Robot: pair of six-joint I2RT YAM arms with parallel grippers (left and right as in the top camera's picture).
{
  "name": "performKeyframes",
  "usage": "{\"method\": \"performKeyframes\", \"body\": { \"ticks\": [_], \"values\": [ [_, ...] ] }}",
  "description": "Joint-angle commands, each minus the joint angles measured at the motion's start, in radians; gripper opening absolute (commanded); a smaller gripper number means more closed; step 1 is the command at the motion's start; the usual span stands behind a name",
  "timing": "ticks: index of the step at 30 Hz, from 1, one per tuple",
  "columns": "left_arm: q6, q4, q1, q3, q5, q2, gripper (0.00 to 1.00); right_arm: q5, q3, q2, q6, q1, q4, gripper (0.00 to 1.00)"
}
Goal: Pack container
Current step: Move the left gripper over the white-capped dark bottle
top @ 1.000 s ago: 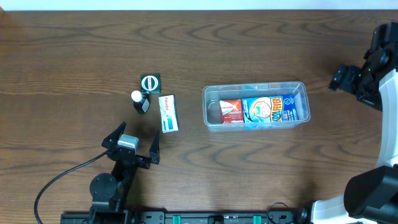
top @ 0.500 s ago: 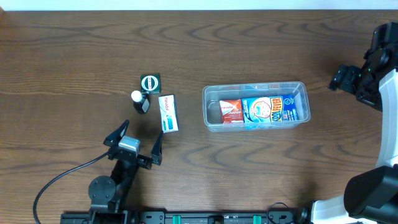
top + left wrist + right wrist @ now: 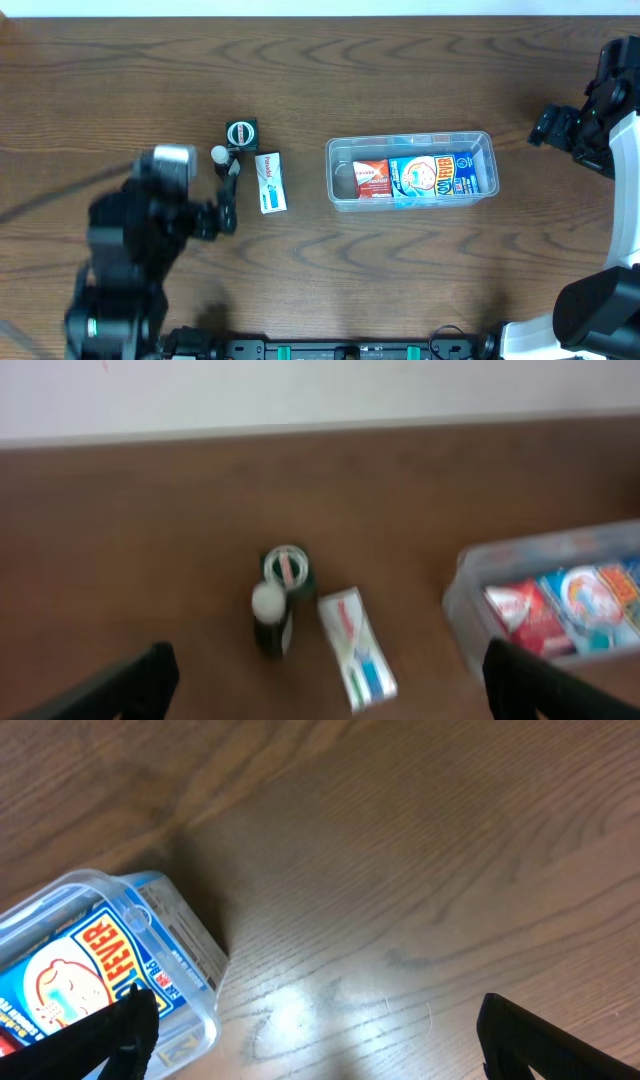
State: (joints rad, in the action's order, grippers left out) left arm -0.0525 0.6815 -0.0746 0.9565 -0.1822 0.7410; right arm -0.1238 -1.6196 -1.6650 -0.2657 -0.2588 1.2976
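Note:
The clear container (image 3: 410, 137) stands right of the table's middle and holds a red box (image 3: 372, 178) and a blue carton (image 3: 440, 175). A white box (image 3: 270, 182), a small dark bottle with a white cap (image 3: 220, 158) and a green square box with a round label (image 3: 241, 132) sit left of it on the table. My left gripper (image 3: 226, 197) is open and empty, blurred, just left of the white box. Its wrist view shows the bottle (image 3: 270, 615), the white box (image 3: 357, 648) and the container (image 3: 470, 595) ahead. My right gripper (image 3: 550, 125) is open and empty, right of the container (image 3: 190, 945).
The dark wooden table (image 3: 320, 70) runs to a pale wall at the back. The left arm's body (image 3: 125, 250) and its cable lie at the front left. The right arm's base (image 3: 600, 300) stands at the front right corner.
My left arm has swung up and back from the front edge toward the bottle and white box, and is blurred with motion. The right arm and the objects have not moved.

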Motion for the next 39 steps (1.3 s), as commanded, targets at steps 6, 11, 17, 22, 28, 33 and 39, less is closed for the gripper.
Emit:
{"method": "performKeyframes", "body": {
  "ticks": [6,11,17,22,28,33,39],
  "values": [
    [0.003,0.258,0.004,0.283,0.002,0.476,0.98,-0.003,0.0,0.002,0.013,-0.008,0.0,0.99],
    [-0.001,0.289,0.008,0.381,0.005,0.668,0.98,-0.003,0.0,0.002,0.013,-0.008,0.0,0.99],
    [-0.054,0.25,0.047,0.39,0.02,0.771,0.98,-0.003,0.0,0.002,0.013,-0.008,0.0,0.99],
    [-0.153,0.228,0.085,0.39,0.042,0.79,0.98,-0.003,0.0,0.002,0.013,-0.008,0.0,0.99],
    [-0.153,0.188,0.09,0.39,0.005,0.79,0.98,-0.003,0.0,0.002,0.013,-0.008,0.0,0.99],
    [-0.153,0.158,0.09,0.39,-0.016,0.79,0.98,-0.003,0.0,0.002,0.013,-0.008,0.0,0.99],
    [-0.153,0.131,0.09,0.39,-0.016,0.793,0.98,-0.003,0.0,0.002,0.013,-0.008,0.0,0.99]
  ]
}}
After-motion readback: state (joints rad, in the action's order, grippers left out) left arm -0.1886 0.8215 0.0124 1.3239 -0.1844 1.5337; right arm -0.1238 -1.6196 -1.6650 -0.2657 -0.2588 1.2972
